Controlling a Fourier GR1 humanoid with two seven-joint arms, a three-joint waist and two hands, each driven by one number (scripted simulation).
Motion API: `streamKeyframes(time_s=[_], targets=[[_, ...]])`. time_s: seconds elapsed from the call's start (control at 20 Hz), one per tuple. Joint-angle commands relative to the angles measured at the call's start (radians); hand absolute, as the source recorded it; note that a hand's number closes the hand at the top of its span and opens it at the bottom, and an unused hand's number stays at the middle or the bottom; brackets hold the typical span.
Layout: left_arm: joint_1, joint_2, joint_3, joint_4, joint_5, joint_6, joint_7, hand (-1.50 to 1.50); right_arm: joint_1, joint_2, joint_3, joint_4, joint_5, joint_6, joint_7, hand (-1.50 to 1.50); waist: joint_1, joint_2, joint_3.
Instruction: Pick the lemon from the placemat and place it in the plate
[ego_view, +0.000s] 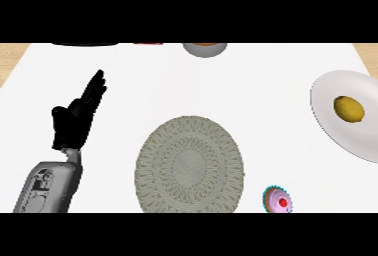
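the lemon (348, 108) lies in the plate (332, 127); the placemat (190, 165) is bare. left hand (76, 117) rests, fingers released. placement appears complete; no further move is required.

grey boxy left forearm (50, 187), black left hand (74, 120), slim black fingers (94, 89)

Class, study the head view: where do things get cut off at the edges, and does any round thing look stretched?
Head view: the white plate runs past the right edge and looks taller than wide, with the lemon on it; the grey bowl is cut off at the top; the round placemat also looks stretched; the left hand shows whole; lighting is flat, with hardly any shadows.
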Motion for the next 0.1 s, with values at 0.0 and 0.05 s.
streamKeyframes(time_s=[0.0,0.05], targets=[[0.007,0.016,0.008,-0.009,0.014,-0.024,-0.007,0.0,0.043,-0.031,-0.015,0.007,-0.013,0.057,-0.029,-1.5,0.002,-0.001,0.002],[0.009,0.003,0.0,0.005,-0.002,-0.007,-0.011,0.0,0.039,-0.006,-0.018,0.001,-0.016,0.031,-0.035,-1.5,0.002,-0.001,0.001]])
